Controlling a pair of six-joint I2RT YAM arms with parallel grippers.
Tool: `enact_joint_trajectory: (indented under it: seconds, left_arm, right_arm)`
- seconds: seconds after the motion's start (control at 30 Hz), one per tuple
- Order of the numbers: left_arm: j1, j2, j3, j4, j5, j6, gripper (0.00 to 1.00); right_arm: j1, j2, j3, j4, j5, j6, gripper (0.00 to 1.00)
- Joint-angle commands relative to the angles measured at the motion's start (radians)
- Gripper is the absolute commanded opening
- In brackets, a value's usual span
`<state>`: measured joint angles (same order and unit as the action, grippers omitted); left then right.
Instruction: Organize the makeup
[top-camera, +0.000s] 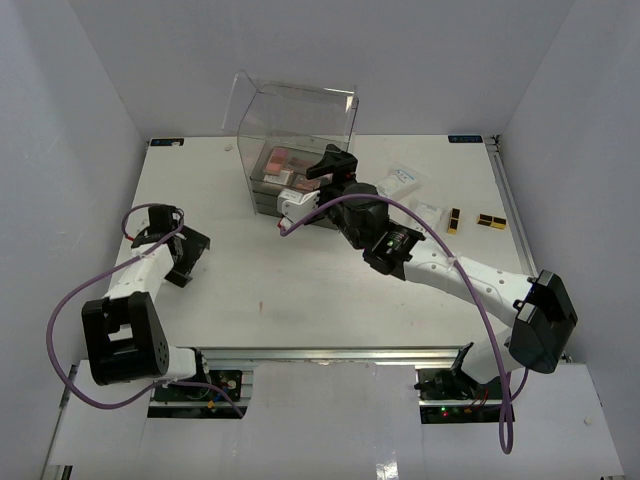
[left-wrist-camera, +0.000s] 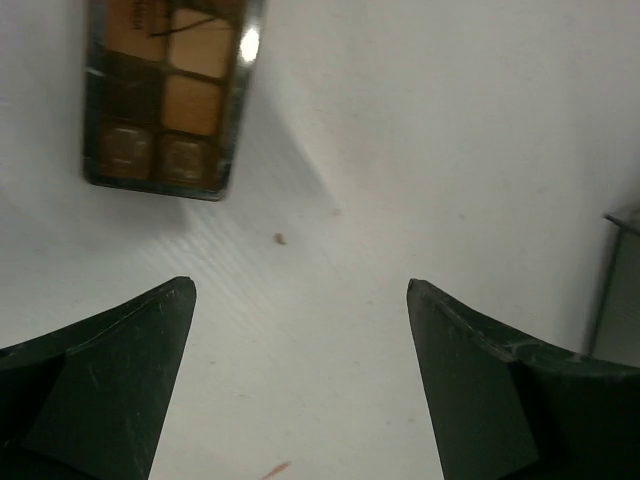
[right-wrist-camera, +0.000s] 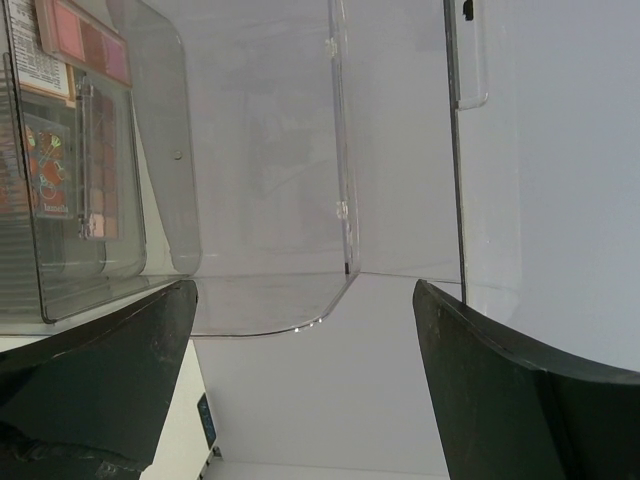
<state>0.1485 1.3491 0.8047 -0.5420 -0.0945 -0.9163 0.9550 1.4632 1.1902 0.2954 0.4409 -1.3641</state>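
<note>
A palette (left-wrist-camera: 165, 95) of brown and orange squares lies flat on the white table, ahead and to the left of my left gripper (left-wrist-camera: 300, 290). That gripper is open with only bare table between its fingers, and it sits low at the table's left (top-camera: 190, 255). Pink palettes (top-camera: 285, 160) lie in the top of the clear box (top-camera: 300, 125), whose lid stands up. My right gripper (top-camera: 332, 163) hovers open and empty at the box's right side. In its wrist view the pink palettes (right-wrist-camera: 85, 35) lie to the left, beyond the gripper (right-wrist-camera: 305, 330).
Two white packets (top-camera: 400, 180) (top-camera: 430, 212) and two small brown-gold palettes (top-camera: 453, 220) (top-camera: 490, 220) lie on the table right of the box. The box's dark drawers (top-camera: 265, 195) face the front of the table. White walls close in the table on three sides.
</note>
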Motion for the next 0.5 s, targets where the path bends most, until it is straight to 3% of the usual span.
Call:
enact_joint_trajectory:
  seconds: [0.0, 0.3, 0.47]
  left_arm:
    - [0.044, 0.005, 0.051, -0.099, -0.104, 0.065, 0.98]
    - [0.131, 0.143, 0.162, -0.096, -0.206, 0.190, 0.98]
    - [0.175, 0.266, 0.215, -0.068, -0.158, 0.305, 0.98]
  right_arm:
    - [-0.007, -0.045, -0.010, 0.060, -0.005, 0.033, 0.95]
    - [-0.010, -0.040, -0.007, 0.041, -0.008, 0.045, 0.95]
    - [-0.011, -0.035, -0.015, 0.041, -0.007, 0.056, 0.95]
